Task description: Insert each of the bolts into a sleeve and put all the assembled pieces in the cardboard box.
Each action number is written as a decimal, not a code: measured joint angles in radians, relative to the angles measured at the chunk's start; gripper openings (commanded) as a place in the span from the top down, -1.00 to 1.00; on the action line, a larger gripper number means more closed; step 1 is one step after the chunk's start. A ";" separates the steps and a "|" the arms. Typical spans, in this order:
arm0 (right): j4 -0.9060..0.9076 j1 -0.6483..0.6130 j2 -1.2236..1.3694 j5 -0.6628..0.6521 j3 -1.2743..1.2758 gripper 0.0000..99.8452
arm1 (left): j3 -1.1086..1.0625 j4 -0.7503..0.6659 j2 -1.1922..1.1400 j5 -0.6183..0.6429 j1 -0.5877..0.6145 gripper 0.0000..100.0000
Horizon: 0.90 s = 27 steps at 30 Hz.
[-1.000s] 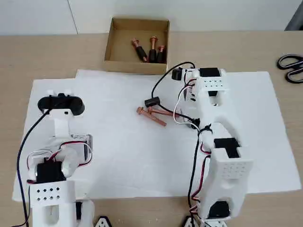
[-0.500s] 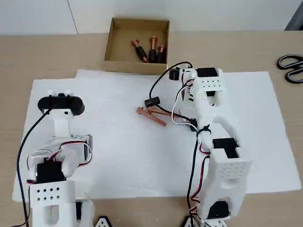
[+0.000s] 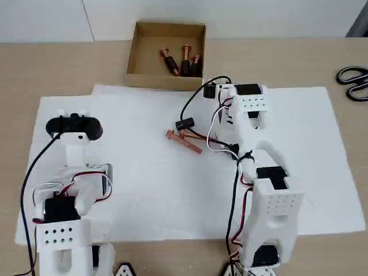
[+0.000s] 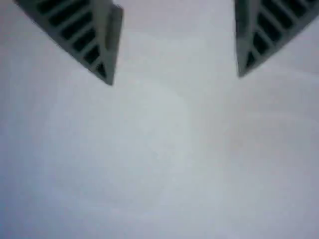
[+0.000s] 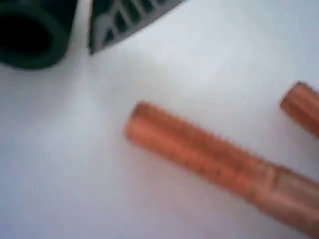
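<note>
The left gripper (image 4: 174,77) hangs over white paper (image 4: 149,169), jaws wide apart. The right gripper (image 5: 94,37) is low over the paper, and its jaw state cannot be told. A dark sleeve (image 5: 30,32) shows right at it, with a bolt (image 5: 199,152) lying near and a second bolt (image 5: 301,107) beyond. The box (image 3: 164,82), well apart from both grippers, holds three assembled pieces (image 3: 183,60).
</note>
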<state>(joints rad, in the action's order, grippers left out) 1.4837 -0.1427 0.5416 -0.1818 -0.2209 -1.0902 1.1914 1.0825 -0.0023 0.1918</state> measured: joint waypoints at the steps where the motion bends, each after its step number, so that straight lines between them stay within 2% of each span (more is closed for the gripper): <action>1: 0.000 0.000 0.006 0.000 -0.005 0.78 | 0.000 0.000 0.000 0.000 0.000 0.69; 5: -0.003 0.006 0.006 0.000 -0.005 1.00 | 0.000 0.000 0.000 0.000 0.000 0.69; 11: 0.008 0.008 0.014 0.000 -0.023 0.99 | 0.000 0.000 0.000 0.000 0.000 0.69; 19: 0.173 -0.005 0.029 0.002 -0.196 0.99 | 0.000 0.000 0.000 0.000 0.000 0.69; 27: 0.196 -0.002 -0.040 0.002 -0.218 0.99 | 0.000 0.000 0.000 0.003 0.000 0.69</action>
<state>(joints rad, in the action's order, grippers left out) 1.6801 -0.1442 0.5017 -0.1803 -0.4388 -1.0902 1.1914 1.0825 0.0008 0.1918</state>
